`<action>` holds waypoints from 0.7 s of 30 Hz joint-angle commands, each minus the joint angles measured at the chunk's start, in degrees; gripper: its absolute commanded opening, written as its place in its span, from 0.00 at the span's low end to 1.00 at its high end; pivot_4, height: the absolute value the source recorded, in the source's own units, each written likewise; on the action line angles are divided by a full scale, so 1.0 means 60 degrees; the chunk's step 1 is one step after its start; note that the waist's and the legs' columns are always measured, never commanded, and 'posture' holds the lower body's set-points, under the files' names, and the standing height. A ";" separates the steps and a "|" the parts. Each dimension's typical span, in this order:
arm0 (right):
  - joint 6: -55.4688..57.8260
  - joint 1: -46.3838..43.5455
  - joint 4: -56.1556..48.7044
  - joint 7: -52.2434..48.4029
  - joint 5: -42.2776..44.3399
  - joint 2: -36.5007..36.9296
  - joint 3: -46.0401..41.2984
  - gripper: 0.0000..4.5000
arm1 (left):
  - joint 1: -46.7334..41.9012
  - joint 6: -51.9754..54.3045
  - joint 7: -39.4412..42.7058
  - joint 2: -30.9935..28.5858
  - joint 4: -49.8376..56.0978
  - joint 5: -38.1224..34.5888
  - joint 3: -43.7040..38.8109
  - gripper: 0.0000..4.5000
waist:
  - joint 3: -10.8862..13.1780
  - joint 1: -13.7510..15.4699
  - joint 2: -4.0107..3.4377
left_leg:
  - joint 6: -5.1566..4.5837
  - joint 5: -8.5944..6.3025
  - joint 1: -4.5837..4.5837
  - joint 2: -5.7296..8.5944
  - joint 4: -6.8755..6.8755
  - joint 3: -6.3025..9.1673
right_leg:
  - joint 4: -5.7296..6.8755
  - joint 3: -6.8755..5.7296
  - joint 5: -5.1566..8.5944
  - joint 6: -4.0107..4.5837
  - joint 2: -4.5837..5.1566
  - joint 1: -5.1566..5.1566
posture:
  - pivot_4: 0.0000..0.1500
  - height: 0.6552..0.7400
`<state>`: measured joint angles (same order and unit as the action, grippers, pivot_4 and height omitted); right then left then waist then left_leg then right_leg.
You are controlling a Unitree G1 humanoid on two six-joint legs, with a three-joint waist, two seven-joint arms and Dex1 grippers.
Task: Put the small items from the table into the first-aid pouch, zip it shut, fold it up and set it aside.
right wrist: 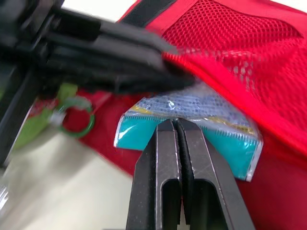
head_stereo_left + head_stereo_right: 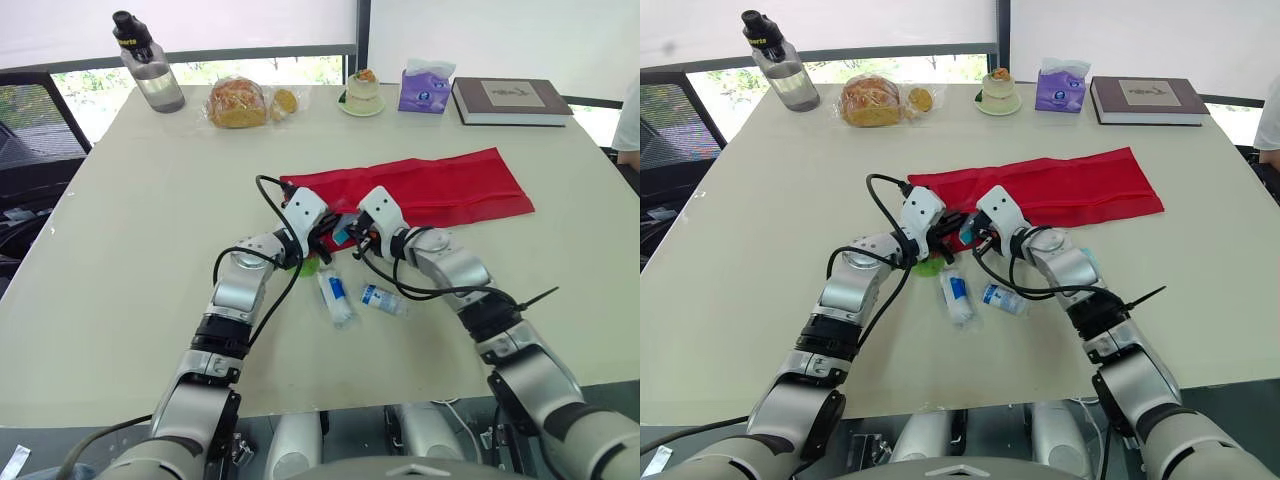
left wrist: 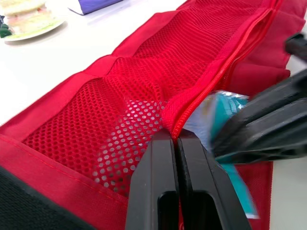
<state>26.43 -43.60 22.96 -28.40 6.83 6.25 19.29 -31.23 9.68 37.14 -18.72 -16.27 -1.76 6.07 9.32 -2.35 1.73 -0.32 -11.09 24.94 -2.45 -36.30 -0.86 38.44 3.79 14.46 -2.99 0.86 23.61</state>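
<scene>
The left gripper (image 3: pixel 175 136) is pinched tight on the zip edge of a mesh pocket of the red first-aid pouch (image 2: pixel 440 185), which lies unrolled on the table (image 2: pixel 130 250). The right gripper (image 1: pixel 173 123) is closed on a teal packet (image 1: pixel 230 143) at that pocket's mouth. A tube (image 2: pixel 337 297) and a small bottle (image 2: pixel 383 299) lie just below the pouch.

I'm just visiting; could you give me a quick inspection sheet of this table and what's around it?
Surface: pale table, no spills seen.
Job's things: red pouch unfolded; teal packet at its opening; white packet, small bottle, green item loose beside it.
Clutter: water bottle, bagged bread, cake, tissue pack, book along the far edge.
Grippers: left gripper shut on the pouch's zip edge; right gripper shut on the teal packet.
Cables: black cables loop over both wrists.
Surroundings: windows behind; a person's sleeve at the right.
</scene>
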 commanded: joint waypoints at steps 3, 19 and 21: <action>-0.0822 -0.0667 0.0798 0.0412 -0.0264 -0.0538 -0.0516 0.02 | 0.0012 -0.0214 0.0158 0.0046 0.0429 -0.0008 0.0228 0.00 | 0.0000 0.0000 0.0000 | 0.0000 0.0000 -0.0001 0.0000 0.0000 -0.0001 | 0.0002 0.0000 0.0000 0.0000 0.0001 0.0000 | 1.00 1.00; -0.1807 -0.1014 0.2326 0.1300 -0.0374 -0.1247 -0.1766 0.02 | 0.0043 -0.0151 0.0135 0.0026 0.0421 -0.0055 0.0122 0.00 | 0.0000 -0.0023 0.0000 | 0.0002 0.0001 -0.0024 0.0001 -0.0002 -0.0005 | 0.0042 0.0009 0.0000 0.0002 0.0001 -0.0001 | 1.00 1.00; -0.1584 -0.0767 0.1904 0.1088 -0.0373 -0.1127 -0.1691 0.02 | 0.0032 -0.0170 0.0180 -0.0016 0.0370 -0.0070 0.0100 0.00 | 0.0000 -0.0014 0.0000 | 0.0002 0.0001 -0.0024 0.0001 -0.0002 -0.0004 | 0.0042 0.0009 0.0001 0.0002 0.0001 -0.0001 | 1.00 1.00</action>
<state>16.12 -48.56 38.66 -20.85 4.16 -1.34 10.22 -31.17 9.28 37.31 -18.60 -15.93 -1.35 6.62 9.32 -2.43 1.73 -0.30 -11.08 24.81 -2.45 -36.32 -0.88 38.70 3.84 14.47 -2.98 0.87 23.61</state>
